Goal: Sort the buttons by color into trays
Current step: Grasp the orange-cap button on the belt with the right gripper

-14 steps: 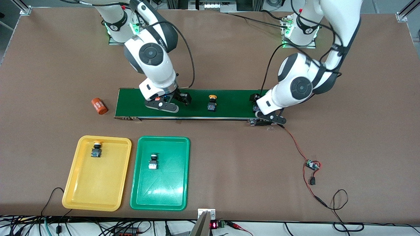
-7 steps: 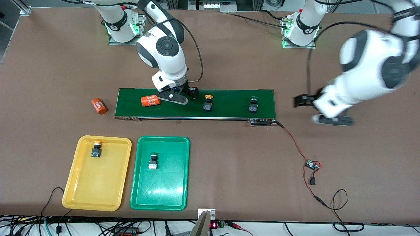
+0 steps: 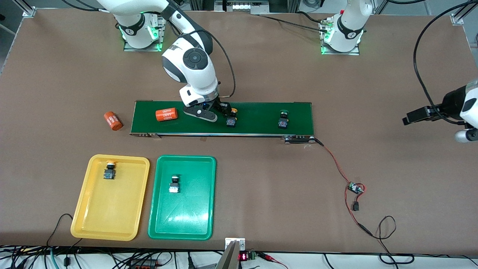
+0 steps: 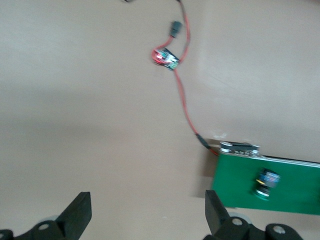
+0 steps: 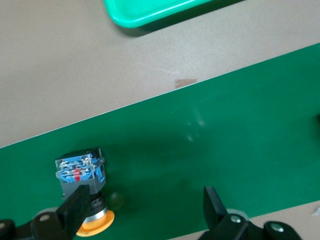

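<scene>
A yellow button (image 3: 231, 119) and a green button (image 3: 283, 120) stand on the dark green belt (image 3: 257, 127). My right gripper (image 3: 216, 116) is open low over the belt. In the right wrist view the yellow button (image 5: 82, 185) sits right against one finger (image 5: 75, 210), and the open gripper (image 5: 145, 212) holds nothing. My left gripper (image 3: 463, 135) is open and empty over bare table at the left arm's end (image 4: 147, 215). A yellow button (image 3: 109, 170) lies in the yellow tray (image 3: 93, 220). Another button (image 3: 174, 184) lies in the green tray (image 3: 186, 224).
One orange cylinder (image 3: 166, 114) lies on the belt toward the right arm's end, another (image 3: 112, 120) on the table off that end. A red wire runs from the belt to a small circuit board (image 3: 354, 188). Cables line the table's front edge.
My left arm swung away from the belt's end, leaving the green button there. My right gripper moved along the belt to the yellow button, uncovering the orange cylinder. Things on the belt drifted toward the right arm's end.
</scene>
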`<control>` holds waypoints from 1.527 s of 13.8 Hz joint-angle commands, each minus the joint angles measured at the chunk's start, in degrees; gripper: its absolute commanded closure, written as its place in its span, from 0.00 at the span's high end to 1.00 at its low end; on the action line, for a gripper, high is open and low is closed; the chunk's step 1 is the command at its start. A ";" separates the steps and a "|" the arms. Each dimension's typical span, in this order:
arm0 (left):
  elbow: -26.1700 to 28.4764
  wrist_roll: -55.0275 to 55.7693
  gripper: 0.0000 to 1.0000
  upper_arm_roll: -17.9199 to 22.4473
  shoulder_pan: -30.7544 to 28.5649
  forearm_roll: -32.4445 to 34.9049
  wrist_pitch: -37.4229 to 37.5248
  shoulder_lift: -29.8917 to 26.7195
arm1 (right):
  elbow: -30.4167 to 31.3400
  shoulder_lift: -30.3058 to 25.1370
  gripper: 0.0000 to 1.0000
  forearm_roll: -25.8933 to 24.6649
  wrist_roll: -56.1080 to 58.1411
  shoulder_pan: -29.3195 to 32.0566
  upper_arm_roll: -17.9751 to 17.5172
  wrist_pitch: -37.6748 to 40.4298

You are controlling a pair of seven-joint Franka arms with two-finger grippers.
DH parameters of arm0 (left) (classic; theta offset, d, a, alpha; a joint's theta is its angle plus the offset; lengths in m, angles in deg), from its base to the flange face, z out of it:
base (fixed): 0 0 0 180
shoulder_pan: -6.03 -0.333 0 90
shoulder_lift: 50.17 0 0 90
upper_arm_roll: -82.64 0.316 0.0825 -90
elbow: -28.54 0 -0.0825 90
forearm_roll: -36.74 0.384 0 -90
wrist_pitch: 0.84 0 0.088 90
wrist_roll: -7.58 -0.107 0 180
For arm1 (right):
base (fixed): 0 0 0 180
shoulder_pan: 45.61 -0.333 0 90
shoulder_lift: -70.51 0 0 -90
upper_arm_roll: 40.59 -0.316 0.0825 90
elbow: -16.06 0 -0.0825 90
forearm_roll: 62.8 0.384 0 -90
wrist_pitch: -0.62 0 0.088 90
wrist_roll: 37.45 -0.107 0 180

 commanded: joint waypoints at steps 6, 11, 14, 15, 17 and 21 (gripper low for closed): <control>-0.82 -2.02 1.00 -2.50 -0.29 2.94 0.55 -0.40 | 0.11 1.06 1.00 -3.96 3.23 -0.09 -0.57 -0.65; -4.14 -6.70 1.00 -1.98 -2.74 0.05 0.91 -0.57 | 0.11 1.85 1.00 -5.29 4.02 -0.09 -0.48 -0.82; -5.22 -6.87 1.00 -1.97 -3.10 1.52 1.08 0.04 | 0.28 2.64 0.99 -5.55 5.25 0.17 -0.48 -2.05; -5.22 -6.87 1.00 -2.32 -3.10 3.18 1.17 0.04 | 0.28 2.90 0.96 -5.64 5.69 0.17 -0.48 -2.23; -5.13 -7.66 1.00 -2.59 -3.28 3.46 1.17 -0.40 | 0.28 3.17 0.93 -5.81 6.13 0.35 -0.48 -2.75; -5.13 -7.66 1.00 -2.50 -3.28 3.29 1.08 -0.40 | 0.28 3.35 0.53 -5.99 10.25 0.70 0.05 -2.84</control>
